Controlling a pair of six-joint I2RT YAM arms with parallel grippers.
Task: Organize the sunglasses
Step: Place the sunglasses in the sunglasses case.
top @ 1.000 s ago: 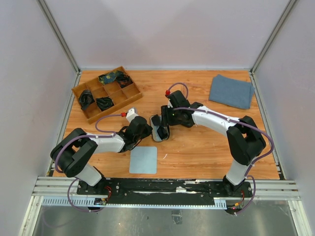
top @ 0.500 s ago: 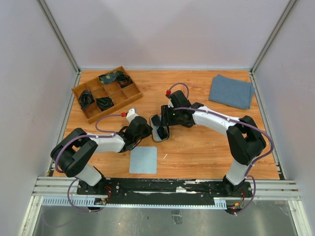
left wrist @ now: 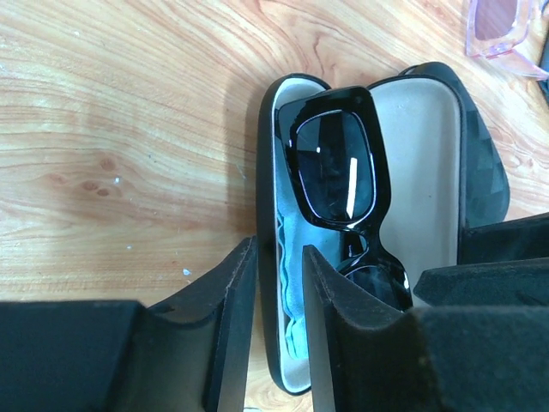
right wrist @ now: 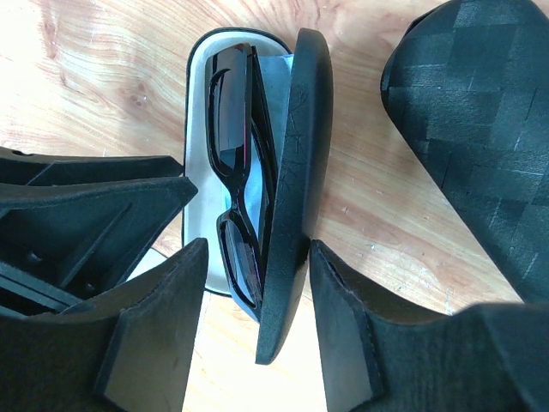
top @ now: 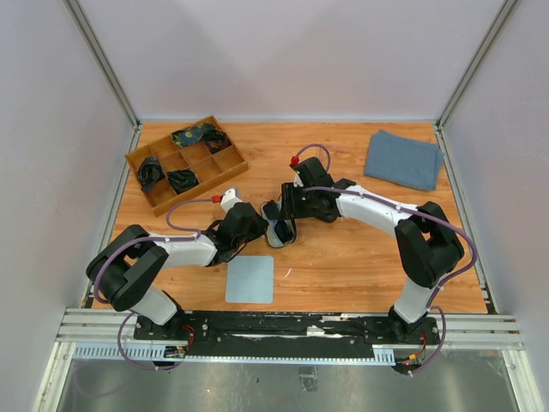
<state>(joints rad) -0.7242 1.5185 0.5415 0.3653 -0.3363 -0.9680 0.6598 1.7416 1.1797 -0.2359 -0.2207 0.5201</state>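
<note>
looking at the middle of the surface [top: 343,275], we see the black sunglasses [left wrist: 334,167] lying inside an open black case [left wrist: 268,154], on top of a little blue cloth [left wrist: 290,266]. so we think that part of the job is almost done. the lid [right wrist: 296,172] of the case stands about half way up and is not shut yet. the right pincer [right wrist: 257,249] is about half open, with one finger on each side of the lid, and it grips nothing. we think it is there to push the lid down. the left pincer [left wrist: 279,249] has its two fingers close together, one on each side of the case's side wall. we cannot tell if it squeezes the wall or just sits around it. the pink sunglasses [left wrist: 502,26] lie on the wood just past the case, not inside anything. a second black case [right wrist: 480,129] lies near by, and we only see its outside. so here is what we think is left: shut the lid on the black pair, then put the pink pair in the other case. a flat blue cloth [top: 250,279] lies near the arms and may go in with the pink pair.
</note>
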